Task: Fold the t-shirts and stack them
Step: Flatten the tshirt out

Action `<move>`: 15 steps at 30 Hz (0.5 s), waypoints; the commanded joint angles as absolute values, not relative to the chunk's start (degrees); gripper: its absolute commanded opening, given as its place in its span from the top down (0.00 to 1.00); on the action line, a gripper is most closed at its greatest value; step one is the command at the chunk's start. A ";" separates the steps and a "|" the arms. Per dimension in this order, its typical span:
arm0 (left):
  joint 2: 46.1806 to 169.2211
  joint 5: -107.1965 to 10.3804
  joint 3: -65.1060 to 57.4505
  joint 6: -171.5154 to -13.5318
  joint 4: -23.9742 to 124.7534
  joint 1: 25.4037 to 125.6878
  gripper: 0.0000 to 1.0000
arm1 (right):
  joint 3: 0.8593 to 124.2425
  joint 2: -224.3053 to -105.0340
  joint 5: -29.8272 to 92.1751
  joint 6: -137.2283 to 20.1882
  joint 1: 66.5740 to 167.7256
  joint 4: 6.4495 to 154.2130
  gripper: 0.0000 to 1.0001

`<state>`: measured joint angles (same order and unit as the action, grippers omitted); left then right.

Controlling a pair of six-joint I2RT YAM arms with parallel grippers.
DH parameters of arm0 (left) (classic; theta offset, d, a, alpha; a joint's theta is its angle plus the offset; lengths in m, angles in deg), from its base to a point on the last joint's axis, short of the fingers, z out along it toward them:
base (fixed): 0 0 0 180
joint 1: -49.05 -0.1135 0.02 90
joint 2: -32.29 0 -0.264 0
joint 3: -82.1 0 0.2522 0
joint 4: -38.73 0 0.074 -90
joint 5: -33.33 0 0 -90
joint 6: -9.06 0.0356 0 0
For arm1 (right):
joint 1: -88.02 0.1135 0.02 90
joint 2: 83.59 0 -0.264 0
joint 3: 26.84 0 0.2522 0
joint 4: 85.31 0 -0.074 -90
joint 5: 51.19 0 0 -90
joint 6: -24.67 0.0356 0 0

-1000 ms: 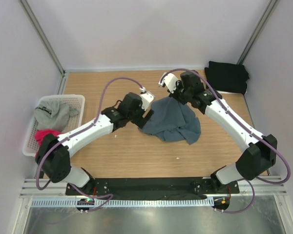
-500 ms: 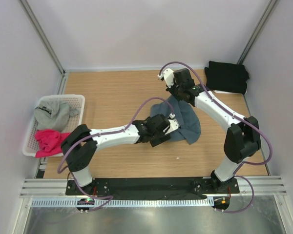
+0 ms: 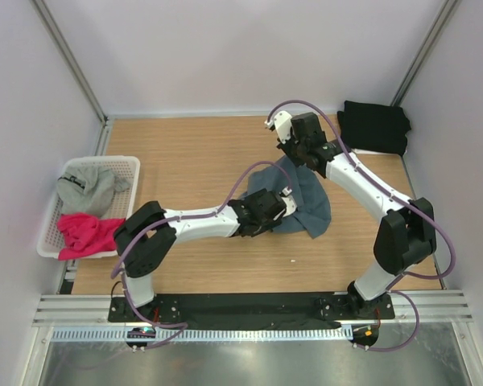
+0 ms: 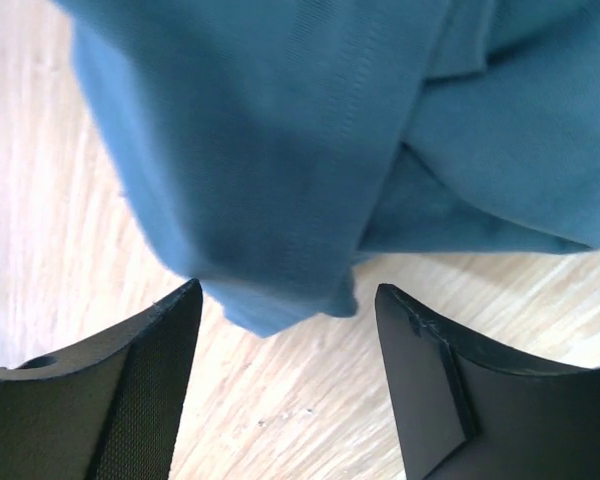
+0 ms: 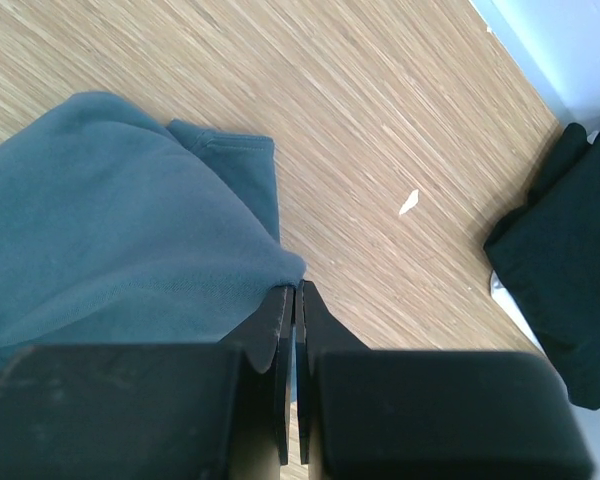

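A slate blue-grey t-shirt (image 3: pixel 306 201) lies crumpled at mid-table. My right gripper (image 3: pixel 290 158) is shut on its far edge (image 5: pixel 280 262), holding that edge up off the wood. My left gripper (image 3: pixel 283 211) is at the shirt's near left side, low over the table. In the left wrist view its jaws stand open (image 4: pixel 285 300), with a hanging corner of the shirt (image 4: pixel 280 305) just at the gap and touching neither finger. A black t-shirt (image 3: pixel 373 126) lies folded at the far right corner. A light grey t-shirt (image 3: pixel 87 189) and a pink t-shirt (image 3: pixel 84 233) sit in the basket.
The white slatted basket (image 3: pixel 130 163) stands at the table's left edge. Walls enclose the table at the back and on both sides. A small white scrap (image 5: pixel 408 202) lies on the wood near the black t-shirt (image 5: pixel 570 260).
My left arm has swung from the shirt's left edge round to its near side and dropped low, jaws narrowing a little. The right gripper has kept its hold, shifting slightly.
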<state>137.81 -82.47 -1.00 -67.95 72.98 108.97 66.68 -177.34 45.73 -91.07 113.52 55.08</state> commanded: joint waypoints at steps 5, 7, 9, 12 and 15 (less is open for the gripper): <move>135.82 -86.73 -2.85 -65.48 69.19 108.64 0.55 | 65.58 -174.82 45.67 -90.38 113.42 57.99 0.99; 136.79 -86.12 -3.20 -65.56 69.54 108.20 0.78 | 65.67 -175.17 45.58 -90.21 113.34 57.90 0.99; 137.32 -85.94 -3.46 -65.74 69.89 107.67 0.89 | 65.58 -174.91 45.49 -90.03 113.42 57.81 0.99; 136.71 -86.02 -3.38 -65.91 70.33 107.14 1.00 | 65.32 -174.38 45.84 -90.03 113.34 57.72 0.99; 130.93 -86.64 -1.20 -65.22 69.90 105.83 1.00 | 64.70 -172.28 46.20 -90.30 113.07 57.46 0.99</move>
<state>136.80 -85.12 -1.26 -65.52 71.54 107.28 64.89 -176.60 45.73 -90.79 113.39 55.71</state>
